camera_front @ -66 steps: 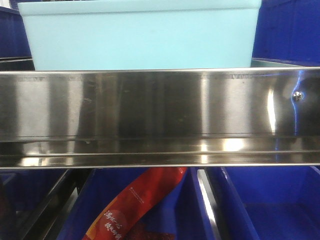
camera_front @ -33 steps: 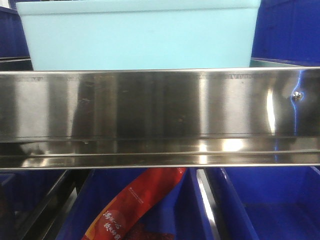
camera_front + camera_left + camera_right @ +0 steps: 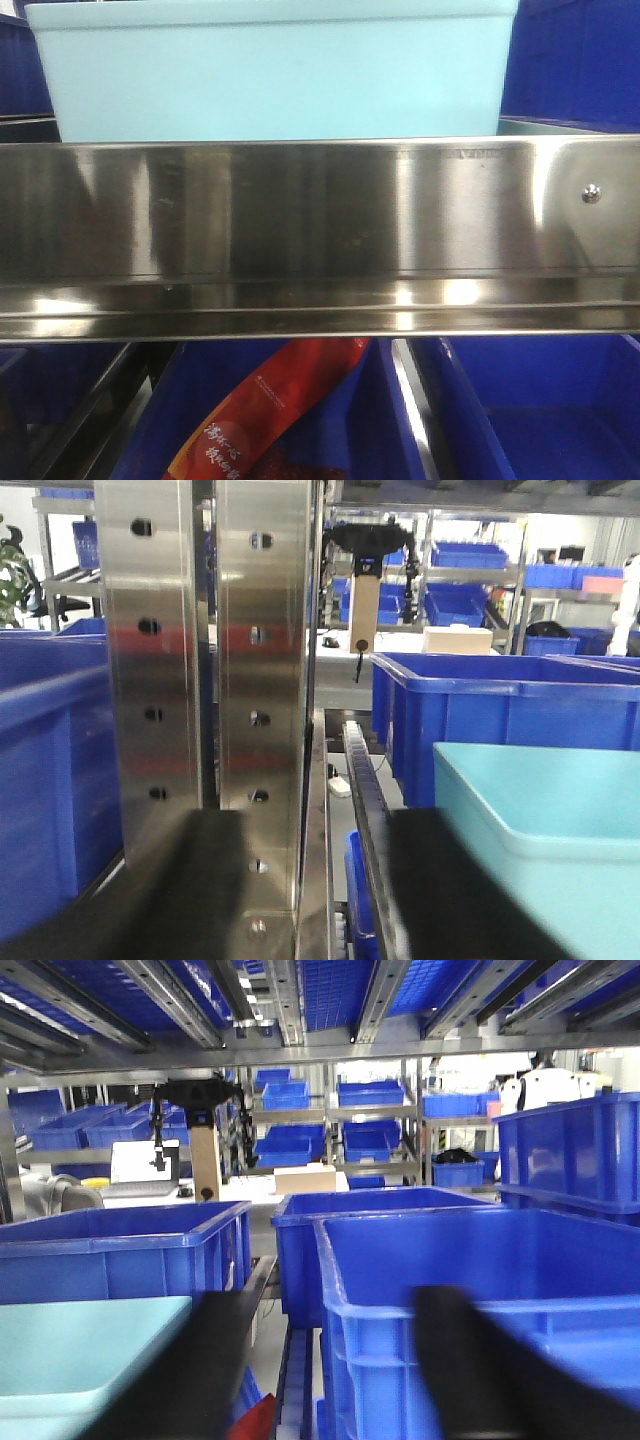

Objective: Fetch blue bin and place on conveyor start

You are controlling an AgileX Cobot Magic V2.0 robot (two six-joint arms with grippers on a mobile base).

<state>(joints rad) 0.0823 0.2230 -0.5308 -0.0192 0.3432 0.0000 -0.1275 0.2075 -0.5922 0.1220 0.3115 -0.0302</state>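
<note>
The blue bin (image 3: 270, 75), a light cyan tub, stands on a shelf behind a steel rail, at the top of the front view. Its rim corner shows at the lower right of the left wrist view (image 3: 545, 820) and at the lower left of the right wrist view (image 3: 80, 1355). My left gripper (image 3: 318, 865) is open and empty, with its right finger (image 3: 450, 890) against the bin's left end. My right gripper (image 3: 340, 1360) is open and empty, with its left finger (image 3: 185, 1370) beside the bin's right end. The conveyor start is out of view.
A shiny stainless-steel shelf rail (image 3: 320, 235) spans the front view. Dark blue crates (image 3: 540, 410) and a red packet (image 3: 265, 410) lie below it. A steel upright post (image 3: 205, 680) stands left of the bin. Dark blue crates (image 3: 470, 1290) crowd its right side.
In the front view the cyan bin has drifted slightly left and looks a little larger. The reflections on the steel rail have shifted.
</note>
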